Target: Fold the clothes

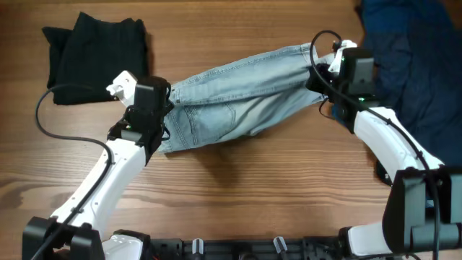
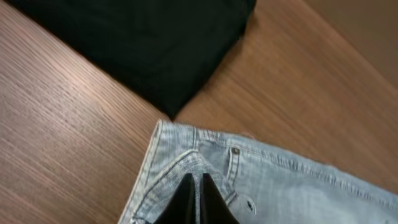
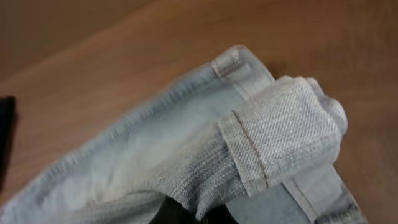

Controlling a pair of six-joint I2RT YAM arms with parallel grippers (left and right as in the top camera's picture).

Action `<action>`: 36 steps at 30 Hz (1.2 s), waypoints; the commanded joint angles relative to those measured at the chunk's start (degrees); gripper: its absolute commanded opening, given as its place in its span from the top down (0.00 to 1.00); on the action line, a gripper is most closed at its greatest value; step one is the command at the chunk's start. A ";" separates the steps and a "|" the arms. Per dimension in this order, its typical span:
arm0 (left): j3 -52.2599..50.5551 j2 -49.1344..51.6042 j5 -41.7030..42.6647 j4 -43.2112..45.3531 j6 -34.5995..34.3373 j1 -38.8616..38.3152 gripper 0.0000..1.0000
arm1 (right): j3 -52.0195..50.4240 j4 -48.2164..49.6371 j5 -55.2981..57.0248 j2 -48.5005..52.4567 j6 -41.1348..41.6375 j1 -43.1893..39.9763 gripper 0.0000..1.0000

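The pale light-blue jeans lie stretched across the middle of the table, waistband at the left, hemmed legs at the right. My left gripper is shut on the jeans at the waistband; the left wrist view shows its fingers pinching denim near a belt loop and rivet. My right gripper is shut on the jeans at the leg hems; the right wrist view shows fabric bunched over its fingers, with a turned-up hem above them.
A folded black garment lies at the back left, close to the waistband; it also shows in the left wrist view. A dark blue garment is heaped at the back right. Bare wooden table lies in front.
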 commanded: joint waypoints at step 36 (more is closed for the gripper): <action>0.48 9.55 14.69 -0.59 14.93 3.08 0.88 | 12.13 -8.50 -4.74 19.69 17.86 13.03 0.33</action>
